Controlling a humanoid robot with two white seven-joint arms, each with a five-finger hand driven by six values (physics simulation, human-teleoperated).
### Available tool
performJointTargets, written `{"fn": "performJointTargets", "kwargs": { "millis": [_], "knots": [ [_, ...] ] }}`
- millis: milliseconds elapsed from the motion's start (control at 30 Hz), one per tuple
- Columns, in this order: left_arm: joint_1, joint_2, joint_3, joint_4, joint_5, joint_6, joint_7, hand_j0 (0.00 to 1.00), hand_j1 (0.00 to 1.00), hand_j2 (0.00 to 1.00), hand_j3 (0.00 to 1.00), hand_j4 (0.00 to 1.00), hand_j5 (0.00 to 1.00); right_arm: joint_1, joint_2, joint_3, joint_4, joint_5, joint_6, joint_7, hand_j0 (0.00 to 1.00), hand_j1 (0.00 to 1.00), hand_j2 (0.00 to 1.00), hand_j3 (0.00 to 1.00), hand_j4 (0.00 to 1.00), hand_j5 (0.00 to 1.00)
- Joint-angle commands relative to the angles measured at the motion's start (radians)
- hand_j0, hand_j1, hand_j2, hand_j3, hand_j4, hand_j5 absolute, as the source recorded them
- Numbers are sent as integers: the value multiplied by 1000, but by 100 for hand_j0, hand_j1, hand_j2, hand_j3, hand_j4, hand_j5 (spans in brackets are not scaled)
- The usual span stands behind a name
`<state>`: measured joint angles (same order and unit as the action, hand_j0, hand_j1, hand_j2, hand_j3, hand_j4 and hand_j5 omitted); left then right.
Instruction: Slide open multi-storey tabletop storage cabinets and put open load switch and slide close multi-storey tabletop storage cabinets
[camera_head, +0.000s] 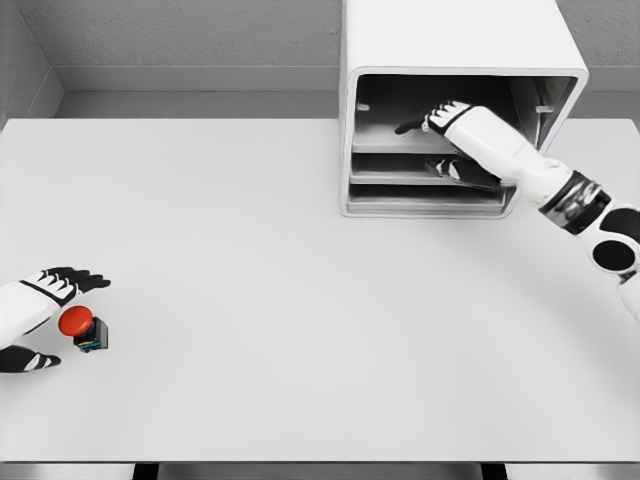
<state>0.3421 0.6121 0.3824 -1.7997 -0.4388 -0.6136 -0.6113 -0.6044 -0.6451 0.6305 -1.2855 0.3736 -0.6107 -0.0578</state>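
The load switch (82, 328), a small black block with a red round button on top, stands on the white table (300, 330) at the lower left. My left hand (62, 320) is open around it: fingers lie just beyond its far side, the thumb on its near side, neither visibly pressing it. The white multi-storey cabinet (460, 40) stands at the back right, its front open and grey shelves showing. My right hand (422, 125) reaches into the top compartment with fingers stretched out, holding nothing.
The right forearm (520, 160) crosses the cabinet's front from the lower right and hides part of the lower shelves (400, 190). Grey walls stand behind and to the left of the table. The table's near edge runs along the bottom.
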Motion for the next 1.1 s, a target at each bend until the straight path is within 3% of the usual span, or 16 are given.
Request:
{"fn": "performJointTargets", "kwargs": {
  "millis": [0, 233, 767, 933, 1067],
  "knots": [
    [-2, 0, 1, -1, 8, 3, 0, 100, 100, 100, 100, 100, 100, 0, 22, 2, 29, -5, 0, 15, 72, 72, 72, 72, 72, 72],
    [-15, -2, 0, -1, 9, 3, 0, 100, 100, 100, 100, 100, 100, -8, 41, 8, 75, -4, 0, 36, 72, 72, 72, 72, 72, 72],
    [-38, 0, -68, -3, 31, 3, 0, 100, 100, 100, 100, 100, 100, 8, 10, 21, 63, -5, 0, 33, 73, 73, 73, 73, 73, 73],
    [-37, 1, -68, -3, 34, 3, 0, 88, 88, 88, 88, 88, 88, 17, -31, 18, 5, -7, 0, 30, 73, 73, 73, 73, 73, 73],
    [-35, 5, -59, -3, 32, 3, 0, 88, 88, 88, 88, 88, 88, 29, -62, 14, -32, -12, 0, 27, 73, 73, 73, 73, 73, 73]
  ]
}}
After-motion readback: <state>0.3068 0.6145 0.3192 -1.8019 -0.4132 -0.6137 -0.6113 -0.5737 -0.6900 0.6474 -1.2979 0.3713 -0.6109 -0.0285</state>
